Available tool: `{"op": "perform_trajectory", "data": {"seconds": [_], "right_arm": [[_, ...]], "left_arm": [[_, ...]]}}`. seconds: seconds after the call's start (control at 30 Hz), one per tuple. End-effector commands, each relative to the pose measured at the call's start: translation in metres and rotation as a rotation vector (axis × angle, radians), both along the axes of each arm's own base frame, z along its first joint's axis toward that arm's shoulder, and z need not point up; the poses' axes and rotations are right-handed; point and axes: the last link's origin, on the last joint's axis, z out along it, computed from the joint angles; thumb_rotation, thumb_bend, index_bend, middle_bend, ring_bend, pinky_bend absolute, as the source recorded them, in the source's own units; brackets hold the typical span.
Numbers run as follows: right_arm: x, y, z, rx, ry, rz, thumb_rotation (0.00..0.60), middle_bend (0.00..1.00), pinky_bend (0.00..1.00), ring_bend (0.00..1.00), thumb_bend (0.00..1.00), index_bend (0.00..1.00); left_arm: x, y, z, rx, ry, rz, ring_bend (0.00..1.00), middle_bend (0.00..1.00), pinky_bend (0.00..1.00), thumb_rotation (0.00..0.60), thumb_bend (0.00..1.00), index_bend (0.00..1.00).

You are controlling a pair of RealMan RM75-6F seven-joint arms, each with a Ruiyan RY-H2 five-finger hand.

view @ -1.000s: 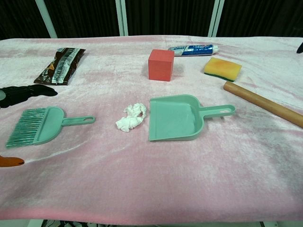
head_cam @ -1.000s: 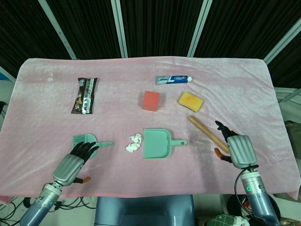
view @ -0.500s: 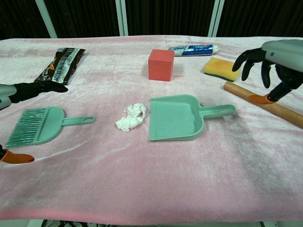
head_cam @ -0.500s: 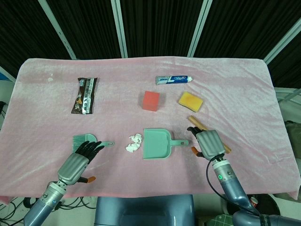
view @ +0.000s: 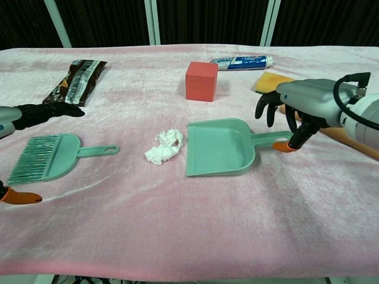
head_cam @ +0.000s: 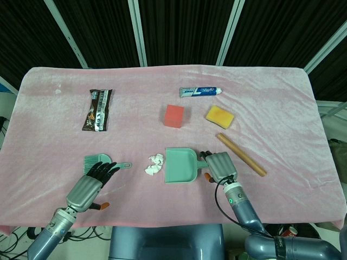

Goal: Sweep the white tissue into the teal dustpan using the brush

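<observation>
Pink velvety cloth (head_cam: 282,103) covers the whole table, and everything here is placed relative to the teal dustpan (view: 218,147), which lies flat near the middle of the front half with its mouth facing left and its handle pointing right. The robot's right hand (view: 299,103) hovers over the end of that handle, fingers curled downward but spread, an orange-tipped thumb beside the handle; it holds nothing, and contact with the handle cannot be confirmed. The robot's left hand (head_cam: 91,182) is far left of the dustpan, open, black fingers stretched out flat, gripping nothing. Just ahead of those fingers lies the teal brush (view: 53,156), bristles pointing left, handle pointing toward the dustpan. A wooden rolling pin (head_cam: 241,154) lies diagonally to the right of the dustpan, past the right hand. A dark snack packet (head_cam: 98,109) sits far back-left; its printing is too small to read. A red cube (view: 201,80) stands just behind the dustpan. A yellow-orange sponge (head_cam: 220,116) lies behind and to the right. A toothpaste tube (view: 242,61), white and blue, rests farther back; its lettering is illegible. The white tissue (view: 164,147), crumpled, lies just left of the dustpan's mouth, not inside it.
</observation>
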Motion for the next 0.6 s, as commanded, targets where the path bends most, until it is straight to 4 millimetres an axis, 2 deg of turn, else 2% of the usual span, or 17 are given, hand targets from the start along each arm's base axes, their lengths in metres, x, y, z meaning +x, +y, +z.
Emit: {"op": "perform_trajectory", "data": {"seconds": [0.03,0.23,0.6], "right_arm": [[0.0000,-0.0036,-0.0040,-0.006,0.006,-0.007,0.600,0.35,0.72,0.54,0.24,0.30],[-0.0012,-0.0075,-0.0080,-0.014,0.017,-0.013,0.600,0.35,0.72,0.54,0.26,0.31],[-0.0080,-0.0086,-0.0123,-0.010,0.037,-0.045,0.600,0.38,0.72,0.54,0.29,0.38]], "left_arm": [[0.0007,0.0006,0.0010,0.004,-0.005,-0.001,0.00,0.00,0.01,0.600,0.00,0.00],[0.0013,0.0017,0.0022,0.006,-0.010,0.000,0.00,0.00,0.01,0.600,0.00,0.00],[0.0018,0.0036,0.0037,0.013,-0.017,0.004,0.00,0.00,0.01,0.600,0.00,0.00]]}}
